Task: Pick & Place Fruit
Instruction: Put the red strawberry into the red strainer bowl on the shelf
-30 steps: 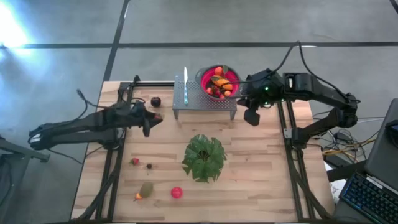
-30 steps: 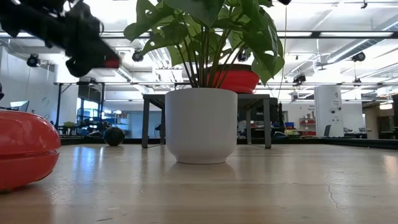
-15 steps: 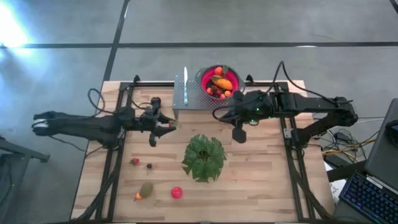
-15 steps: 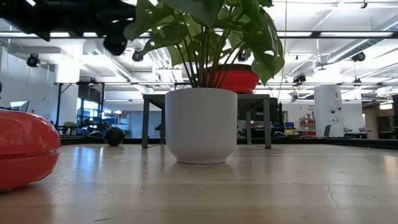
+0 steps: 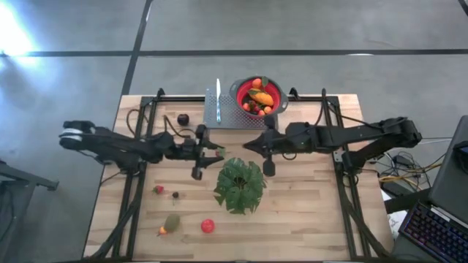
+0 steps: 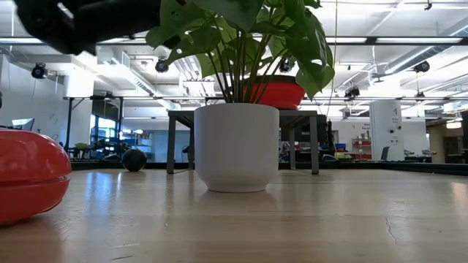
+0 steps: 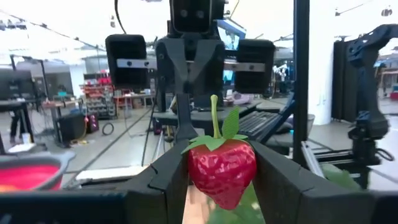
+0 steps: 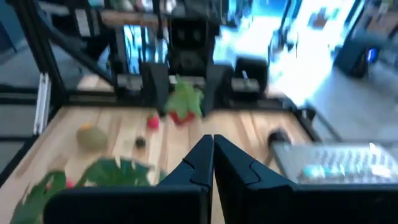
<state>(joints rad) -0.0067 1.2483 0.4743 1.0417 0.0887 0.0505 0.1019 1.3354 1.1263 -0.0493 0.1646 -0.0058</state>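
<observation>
My left gripper (image 5: pixel 216 152) hangs above the table's middle, just left of the plant's far side, shut on a red strawberry (image 7: pixel 221 172) with green leaves and stalk. My right gripper (image 5: pixel 248 144) faces it from the right, shut and empty (image 8: pixel 212 154). A red bowl (image 5: pixel 238 88) with several fruits stands on a perforated metal stand (image 5: pixel 232 115) at the far edge. Loose fruit lies on the table: a dark purple one (image 5: pixel 183 119), a small red one (image 5: pixel 159 190), an olive-green one (image 5: pixel 172 221), a red one (image 5: pixel 208 226). My left gripper pinches the strawberry's two sides (image 7: pixel 194 169) between its two fingers. The fingers lie about level and point toward the table's right. The strawberry sits upright in the hold, stalk up, lifted clear of the table.
A leafy plant in a white pot (image 5: pixel 240 185) stands at the table's middle, just near of both grippers. In the low view the pot (image 6: pixel 236 146) fills the centre and a red fruit (image 6: pixel 29 179) lies close at the left. Black rails run along both table sides.
My left gripper has carried the strawberry toward the table's right and tipped up from pointing down to about level. My right gripper has come away from the bowl, going down and toward the table's left, and now faces the left gripper.
</observation>
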